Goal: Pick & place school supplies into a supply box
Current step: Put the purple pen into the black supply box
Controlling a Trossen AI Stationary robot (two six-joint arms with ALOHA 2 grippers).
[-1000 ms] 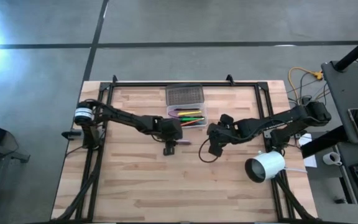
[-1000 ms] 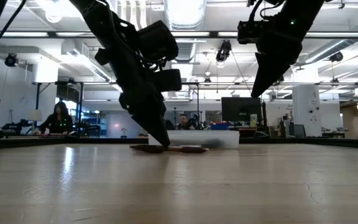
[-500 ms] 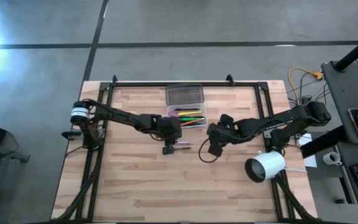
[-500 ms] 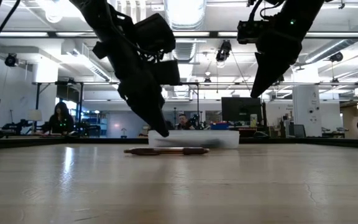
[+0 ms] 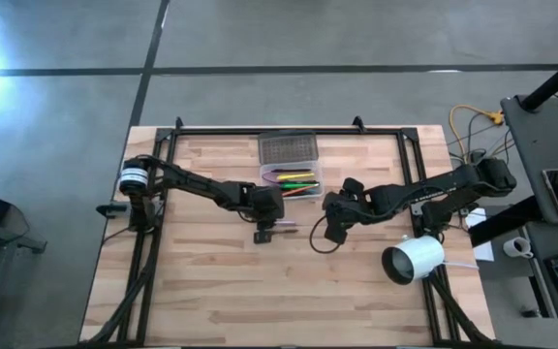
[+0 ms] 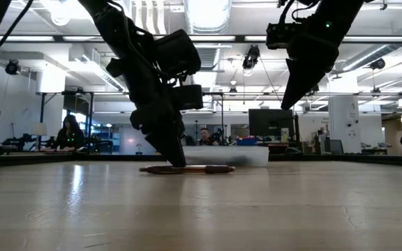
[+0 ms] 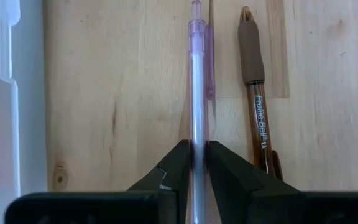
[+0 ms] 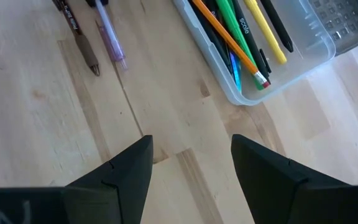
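Your high view looks straight down on the whole worktop (image 5: 211,281). Your low view sits at worktop level, facing the room behind. The left wrist view hangs close above a purple pen (image 7: 197,93), which the right wrist view shares from farther off, along with the clear box (image 8: 303,56).

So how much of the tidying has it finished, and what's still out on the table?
Mostly done: several pens and pencils already lie in the open supply box. In hand: the left hand is pinched on a clear purple pen lying on the table. Left: that pen and the brown pen beside it. The right hand hangs open nearby.
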